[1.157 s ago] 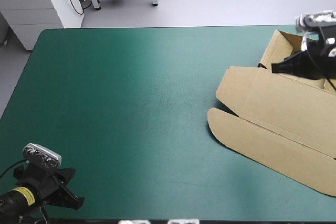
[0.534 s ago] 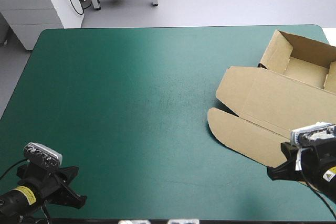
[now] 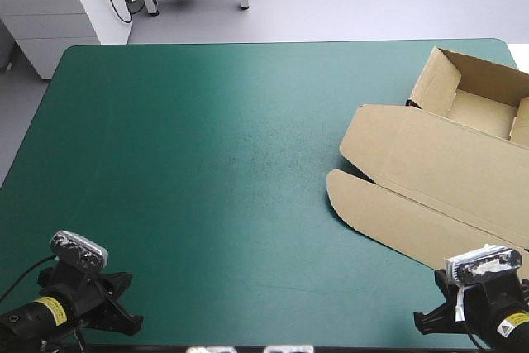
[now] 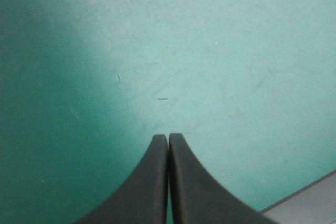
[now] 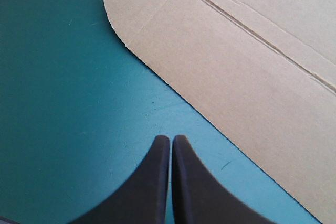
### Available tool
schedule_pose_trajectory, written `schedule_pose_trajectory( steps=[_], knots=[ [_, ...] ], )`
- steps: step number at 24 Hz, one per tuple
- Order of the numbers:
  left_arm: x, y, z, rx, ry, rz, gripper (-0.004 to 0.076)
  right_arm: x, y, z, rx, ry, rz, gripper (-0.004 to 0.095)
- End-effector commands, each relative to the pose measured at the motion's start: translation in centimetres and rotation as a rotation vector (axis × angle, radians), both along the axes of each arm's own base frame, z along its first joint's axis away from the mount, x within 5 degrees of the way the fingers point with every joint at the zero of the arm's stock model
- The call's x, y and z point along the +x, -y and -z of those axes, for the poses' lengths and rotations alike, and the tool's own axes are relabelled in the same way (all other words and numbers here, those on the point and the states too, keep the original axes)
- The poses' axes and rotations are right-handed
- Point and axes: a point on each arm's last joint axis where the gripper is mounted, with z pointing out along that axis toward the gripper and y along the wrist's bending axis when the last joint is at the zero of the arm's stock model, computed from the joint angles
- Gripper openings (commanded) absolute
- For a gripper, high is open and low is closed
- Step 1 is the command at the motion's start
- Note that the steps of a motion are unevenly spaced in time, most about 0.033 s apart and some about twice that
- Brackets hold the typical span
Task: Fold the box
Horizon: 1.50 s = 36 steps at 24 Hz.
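Spreading across nearly the whole high view: teal-green counter point(image 3: 207, 163). Lying at its right side, reaching to the far right corner: brown box point(image 3: 430, 171), an open tray with raised walls at the far end, lid flat on the cover and stretching toward the near edge, rounded flap at the lid's near left corner. Sitting at the near right corner, just beside the lid's near edge and apart from it: right hand point(image 5: 171, 139), black fingers point(image 5: 149, 182) pressed together into one point, gripping nothing. Sitting at the near left corner, well apart from the box: left hand point(image 4: 168, 137), likewise closed tight over the cover.
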Motion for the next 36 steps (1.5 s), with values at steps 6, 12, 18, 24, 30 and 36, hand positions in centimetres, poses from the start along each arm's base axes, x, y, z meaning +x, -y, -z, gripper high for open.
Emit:
schedule_pose_trajectory(
  steps=[6,12,18,24,30,36],
  knots=[
    [0.5,0.4,1.5,-0.018,-0.015,-0.004,-0.0008,-0.2,-0.1,0.9,0.009,0.092,-0.006,-0.0001],
    [0.5,0.3,1.8,-0.011,-0.029,-0.004,-0.0008,0.0,-0.1,3.0,0.014,0.031,-0.006,0.0],
    [0.5,0.3,1.9,-0.004,-0.028,-0.005,-0.0008,0.0,-0.1,3.0,0.014,0.029,-0.006,-0.0001],
    [0.4,0.3,1.9,0.0,-0.032,-0.005,-0.0008,0.0,-0.1,3.0,0.014,0.029,-0.006,-0.0001],
    [0.4,0.3,1.9,-0.005,-0.039,-0.006,-0.0008,0.0,-0.1,3.0,0.014,0.029,-0.006,-0.0019],
    [0.4,0.3,1.9,-0.005,-0.039,-0.006,-0.0008,0.0,-0.1,3.0,0.014,0.029,-0.006,-0.002]
  ],
)
